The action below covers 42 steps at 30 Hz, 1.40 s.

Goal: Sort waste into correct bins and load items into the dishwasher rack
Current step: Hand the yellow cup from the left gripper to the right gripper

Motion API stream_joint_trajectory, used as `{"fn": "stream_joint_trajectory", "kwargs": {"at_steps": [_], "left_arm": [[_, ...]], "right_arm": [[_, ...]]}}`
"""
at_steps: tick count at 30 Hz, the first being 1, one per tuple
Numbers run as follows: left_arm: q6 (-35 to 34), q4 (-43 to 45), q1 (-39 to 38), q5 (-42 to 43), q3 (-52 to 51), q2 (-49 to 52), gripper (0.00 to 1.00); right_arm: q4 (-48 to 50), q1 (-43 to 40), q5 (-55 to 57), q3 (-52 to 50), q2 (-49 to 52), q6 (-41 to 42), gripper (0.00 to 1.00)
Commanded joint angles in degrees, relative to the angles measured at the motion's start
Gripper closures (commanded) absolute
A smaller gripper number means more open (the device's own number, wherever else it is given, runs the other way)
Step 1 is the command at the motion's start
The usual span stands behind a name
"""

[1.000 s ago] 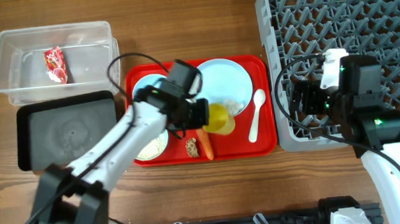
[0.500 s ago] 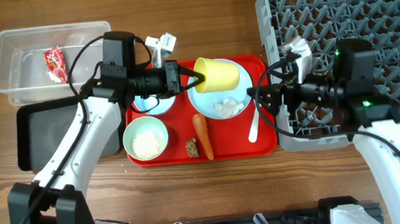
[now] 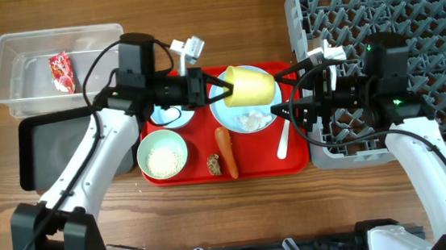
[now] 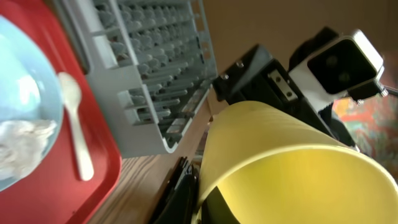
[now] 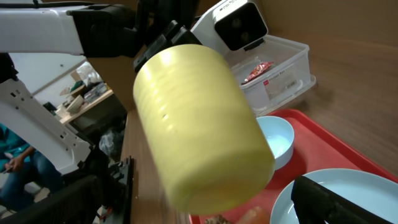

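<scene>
My left gripper [image 3: 220,89] is shut on the rim of the small yellow cup [image 3: 250,85] and holds it on its side above the red tray, base toward the right arm. The cup fills the left wrist view [image 4: 280,168] and the right wrist view [image 5: 199,130]. My right gripper [image 3: 284,97] is open, its fingers spread just off the cup's base. Below lie the pale blue plate [image 3: 238,107] with the crumpled tissue [image 3: 249,121], the pale blue bowl [image 3: 169,115], the mint green bowl [image 3: 163,156] with rice, the carrot [image 3: 225,151], the brown lump [image 3: 213,165] and the white spoon [image 3: 285,136].
The red tray [image 3: 295,161] sits mid-table. The grey dishwasher rack [image 3: 409,36] stands at the right. The clear tub [image 3: 15,62] at the far left holds the red-and-white wrapper [image 3: 61,72]. The black tray [image 3: 75,146] lies in front of it.
My left gripper has lifted the yellow cup off the tray and carried it toward the far side of the table, tipped on its side. My right gripper has swung left from the rack toward the cup.
</scene>
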Motion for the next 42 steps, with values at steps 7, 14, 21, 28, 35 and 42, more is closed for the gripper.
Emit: {"fn": "stream_joint_trajectory", "kwargs": {"at_steps": [7, 14, 21, 28, 35, 42], "left_arm": [[-4.4, 4.7, -4.0, 1.1, 0.6, -1.0, 0.96], [-5.5, 4.9, -4.6, -0.3, 0.6, -1.0, 0.96], [-5.6, 4.9, -4.6, -0.8, 0.6, -1.0, 0.96], [-5.7, 5.0, -4.6, -1.8, 0.6, -1.0, 0.91], [-5.7, 5.0, -4.6, -2.4, 0.6, -1.0, 0.83], [-3.1, 2.7, -4.6, -9.3, 0.6, -1.0, 0.72]], "right_arm": [[1.3, 0.1, -2.0, 1.2, 1.2, 0.4, 0.0], [1.4, 0.1, -2.4, 1.2, 1.2, 2.0, 0.06], [1.4, 0.1, -3.9, 1.2, 1.2, 2.0, 0.21], [1.4, 0.2, -3.9, 1.2, 1.2, 2.1, 0.3], [1.4, 0.2, -3.2, 1.2, 1.2, 2.2, 0.39], [0.1, 0.2, 13.8, 1.2, 1.2, 10.6, 0.52]]}}
